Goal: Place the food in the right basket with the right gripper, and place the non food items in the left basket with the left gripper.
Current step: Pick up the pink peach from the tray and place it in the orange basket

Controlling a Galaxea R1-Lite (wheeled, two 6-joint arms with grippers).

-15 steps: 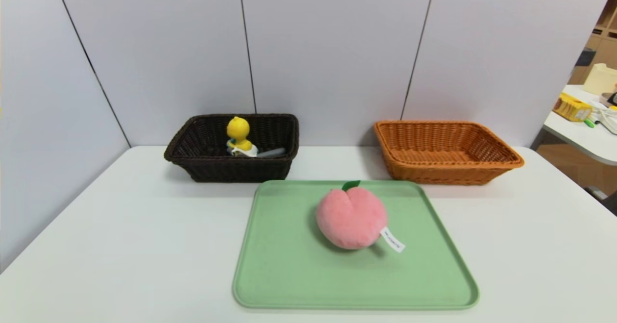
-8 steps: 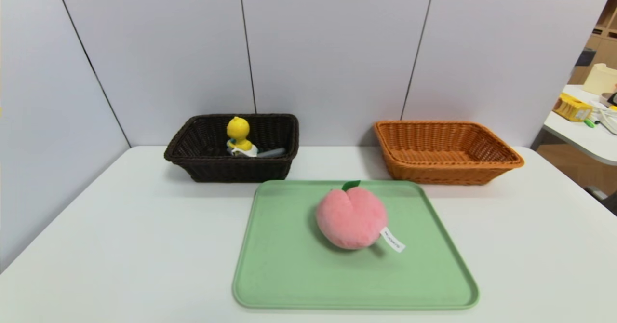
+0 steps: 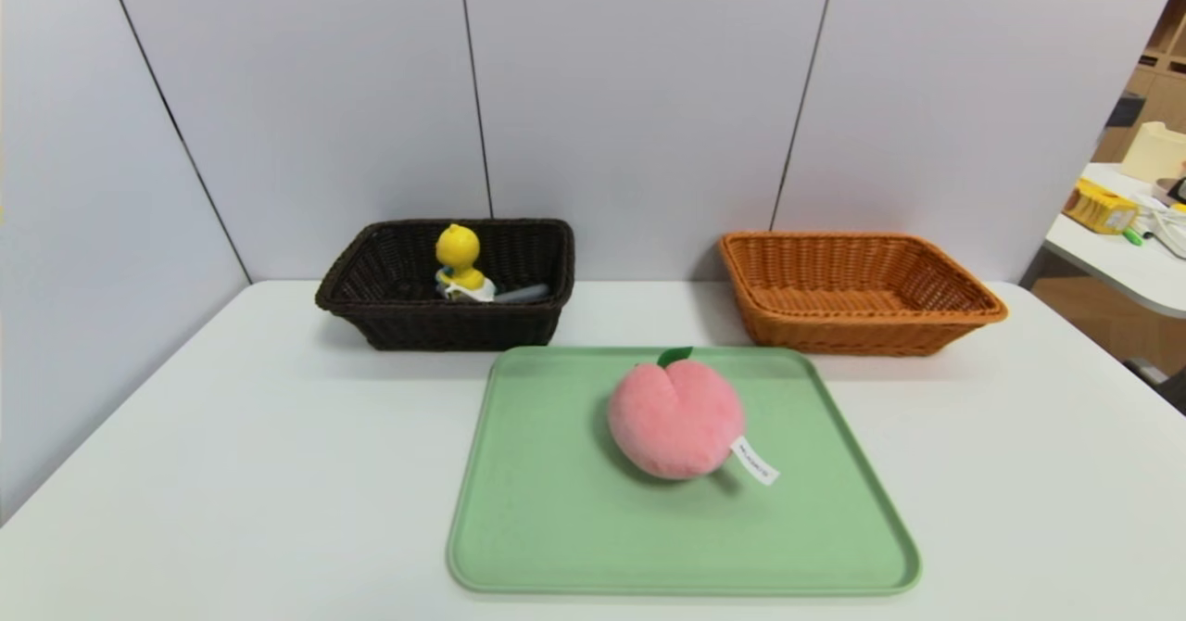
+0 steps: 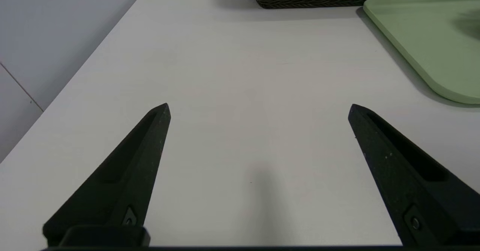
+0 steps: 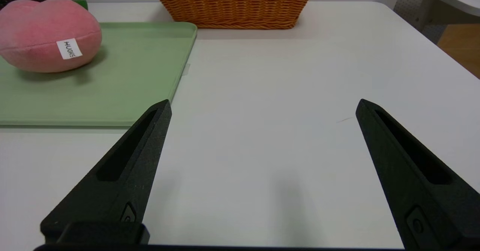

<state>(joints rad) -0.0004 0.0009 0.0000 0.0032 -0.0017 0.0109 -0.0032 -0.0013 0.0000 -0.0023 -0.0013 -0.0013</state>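
Observation:
A pink plush peach [image 3: 676, 422] [image 5: 48, 35] with a white tag lies on the green tray [image 3: 556, 510]. The dark brown left basket [image 3: 445, 324] holds a yellow duck toy [image 3: 459, 258] and a grey item [image 3: 521, 294]. The orange right basket [image 3: 857, 329] [image 5: 232, 7] stands with nothing inside that I can see. Neither arm shows in the head view. My left gripper [image 4: 258, 106] hovers open over bare table, left of the tray [image 4: 427, 37]. My right gripper [image 5: 262, 105] hovers open over bare table, right of the tray [image 5: 112, 78]. Nothing is between either pair of fingers.
The white table [image 3: 232, 473] ends at grey wall panels behind the baskets and on the left. Beyond its right edge stands another desk [image 3: 1126, 250] with clutter. Bare table lies on both sides of the tray.

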